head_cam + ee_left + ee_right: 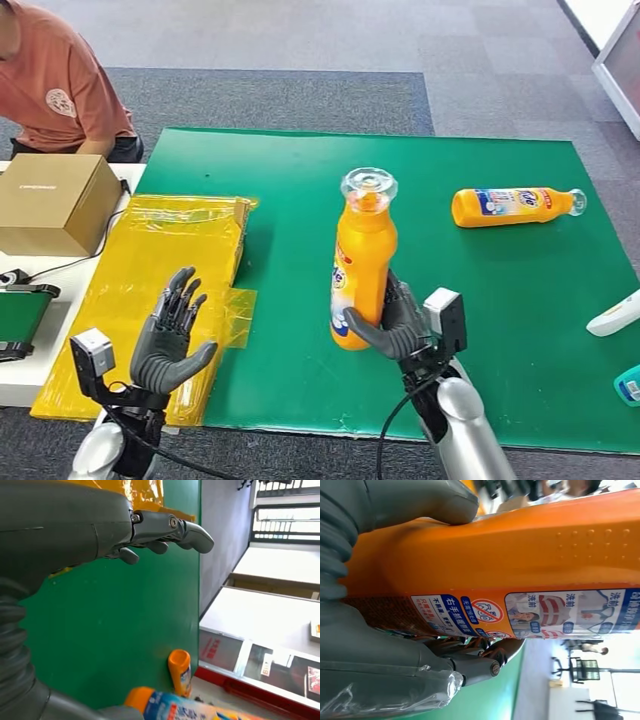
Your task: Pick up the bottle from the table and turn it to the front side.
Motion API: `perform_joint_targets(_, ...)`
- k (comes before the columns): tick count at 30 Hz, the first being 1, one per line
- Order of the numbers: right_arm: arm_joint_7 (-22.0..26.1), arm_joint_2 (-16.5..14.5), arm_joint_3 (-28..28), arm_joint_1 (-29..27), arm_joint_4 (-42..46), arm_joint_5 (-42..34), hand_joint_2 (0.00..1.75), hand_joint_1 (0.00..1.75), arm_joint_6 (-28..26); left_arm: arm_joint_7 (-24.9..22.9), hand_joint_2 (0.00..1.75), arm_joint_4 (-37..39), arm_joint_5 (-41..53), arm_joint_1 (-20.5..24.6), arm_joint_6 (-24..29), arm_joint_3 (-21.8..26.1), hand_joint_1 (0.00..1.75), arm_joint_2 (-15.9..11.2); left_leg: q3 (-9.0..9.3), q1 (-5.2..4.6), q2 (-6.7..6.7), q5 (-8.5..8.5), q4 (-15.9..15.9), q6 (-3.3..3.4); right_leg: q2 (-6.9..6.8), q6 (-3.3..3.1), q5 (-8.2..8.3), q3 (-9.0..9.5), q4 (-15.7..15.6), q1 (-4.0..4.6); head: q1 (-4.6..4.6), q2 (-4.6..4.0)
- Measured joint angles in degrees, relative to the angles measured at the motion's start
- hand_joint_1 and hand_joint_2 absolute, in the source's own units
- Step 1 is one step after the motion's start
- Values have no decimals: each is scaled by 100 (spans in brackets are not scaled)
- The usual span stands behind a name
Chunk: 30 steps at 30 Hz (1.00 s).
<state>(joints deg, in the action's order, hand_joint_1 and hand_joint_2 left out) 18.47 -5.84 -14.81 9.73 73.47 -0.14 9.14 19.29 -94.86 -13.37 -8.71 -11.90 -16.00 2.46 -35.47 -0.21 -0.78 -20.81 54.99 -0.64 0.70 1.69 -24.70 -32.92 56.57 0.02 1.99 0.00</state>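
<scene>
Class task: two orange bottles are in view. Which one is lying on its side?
The far orange bottle near the green mat's right back corner lies flat, untouched. The other bottle stands upright, gripped by the right hand.

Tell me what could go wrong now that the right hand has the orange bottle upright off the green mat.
1. The right hand grips the orange bottle low on its body, so the taller upper part could tip or slip while it is turned.
2. The thumb and fingers press on smooth plastic and label, so the bottle may twist loose.
3. The second bottle lies on the green mat nearby; a dropped bottle could knock it.
</scene>
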Motion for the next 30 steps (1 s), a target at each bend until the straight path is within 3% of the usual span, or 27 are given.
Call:
perform_joint_targets(3,135,19,-49,-175,369,219,175,175,-104,-24,175,-26,-137,44,-236,82,0,-47,0,1,0,1,0,-1,0,-1,-1,0,0,1,0,-1)
perform_joint_targets(9,269,36,-539,-237,597,1421,175,175,-703,-241,175,-27,-488,244,-1028,83,0,-121,0,1,2,2,0,-1,0,-2,0,1,0,1,1,-1)
perform_joint_targets(16,264,-5,-1136,-36,305,2384,175,175,-1372,-535,175,-11,-664,613,-1632,-429,0,-274,0,0,2,3,0,0,0,0,1,1,0,1,0,-1)
perform_joint_targets(22,277,-122,-1464,229,-265,2918,175,175,-1826,-721,175,59,-653,1044,-1679,-1060,0,-427,0,0,1,5,0,-1,0,-1,2,1,0,1,-1,-1)
perform_joint_targets(30,243,-205,-1815,415,-785,3120,175,175,-1811,-835,175,241,-578,1427,-1430,-1392,0,-603,-1,1,2,5,0,-3,1,-1,1,0,1,1,0,0)
